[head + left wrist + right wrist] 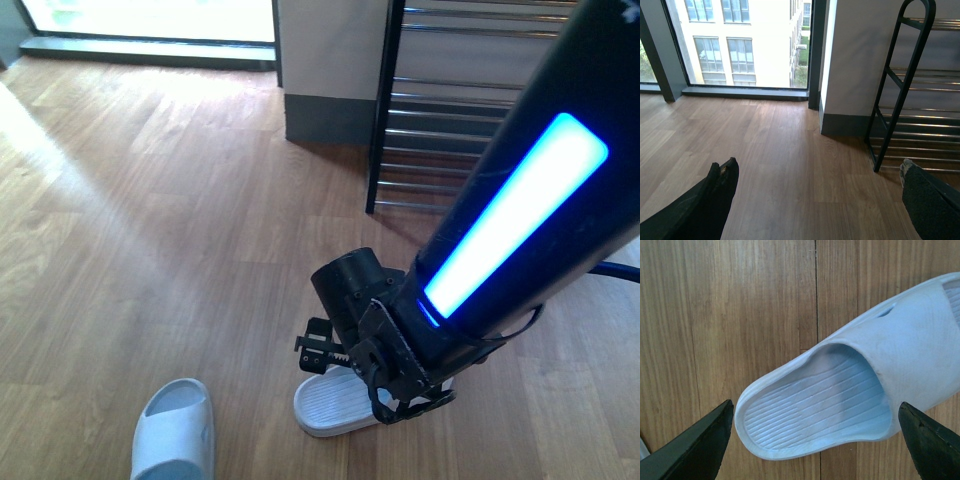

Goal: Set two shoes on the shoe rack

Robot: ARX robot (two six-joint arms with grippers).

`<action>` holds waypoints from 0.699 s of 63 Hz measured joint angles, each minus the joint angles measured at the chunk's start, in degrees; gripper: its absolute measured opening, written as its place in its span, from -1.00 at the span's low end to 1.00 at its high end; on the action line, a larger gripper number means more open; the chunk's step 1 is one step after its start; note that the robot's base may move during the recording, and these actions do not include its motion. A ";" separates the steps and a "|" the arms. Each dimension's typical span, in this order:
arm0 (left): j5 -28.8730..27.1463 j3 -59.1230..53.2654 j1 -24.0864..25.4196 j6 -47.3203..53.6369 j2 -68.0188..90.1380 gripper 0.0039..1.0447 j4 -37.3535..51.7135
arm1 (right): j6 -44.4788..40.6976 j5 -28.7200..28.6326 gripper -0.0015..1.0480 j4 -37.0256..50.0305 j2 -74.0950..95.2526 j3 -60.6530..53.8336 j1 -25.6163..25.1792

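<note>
Two pale blue slides lie on the wood floor. One slide (325, 405) (830, 405) is right under my right gripper (372, 392) (816, 407), whose open fingers stand on either side of its heel end without touching it. The other slide (175, 435) lies to its left, near the bottom edge of the front view. The shoe rack (440, 120) (902, 100), black-framed with chrome rods, stands at the back right against the wall. My left gripper (817, 172) is open over bare floor, facing the rack and the window. No sneakers are in view.
A grey-based wall pillar (330, 110) stands just left of the rack. A floor-level window (745, 45) runs along the far side. My right arm, with its blue light strip (520, 210), covers the right part of the front view.
</note>
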 joint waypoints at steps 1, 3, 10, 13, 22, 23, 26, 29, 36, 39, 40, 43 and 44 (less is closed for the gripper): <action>0.00 0.00 0.00 -0.02 0.00 0.83 0.00 | -0.17 -0.44 0.82 -0.66 0.28 0.66 0.17; 0.00 0.00 0.00 -0.02 0.00 0.83 0.00 | -0.31 -0.33 0.82 -1.62 0.83 1.92 0.61; 0.00 0.00 0.00 -0.02 0.00 0.83 0.00 | -0.39 1.22 0.82 -3.28 2.69 4.04 1.46; -0.02 0.00 0.00 0.00 0.02 0.83 0.00 | -0.48 3.39 0.82 -4.02 3.82 4.61 1.81; -0.02 0.00 0.00 0.00 0.02 0.83 0.00 | -2.29 10.36 0.82 -3.45 8.07 4.81 2.97; -0.02 0.00 0.00 0.00 0.02 0.83 0.00 | -2.67 10.43 0.82 -3.37 8.74 4.81 2.99; 0.00 0.00 0.00 0.00 0.02 0.83 0.00 | -3.23 11.45 0.82 -2.82 10.10 4.76 3.10; 0.00 0.00 0.00 0.00 0.00 0.83 0.00 | -3.87 12.85 0.82 -2.19 11.21 4.52 3.19; -0.02 0.00 0.00 0.00 0.02 0.83 0.00 | -4.55 15.32 0.82 -0.90 12.26 4.04 2.19; -0.02 0.00 0.00 0.00 0.02 0.83 0.00 | -4.72 16.70 0.82 -0.48 12.26 4.04 1.42; 0.00 0.00 0.00 0.00 0.02 0.83 0.00 | -4.74 17.03 0.82 -0.39 12.26 4.04 1.20; 0.00 0.00 0.00 0.00 0.00 0.83 0.00 | -5.01 18.34 0.82 -0.15 12.20 4.11 0.13; 0.00 0.00 0.00 0.00 0.02 0.83 0.00 | -5.01 18.64 0.82 -0.15 12.17 4.15 -0.11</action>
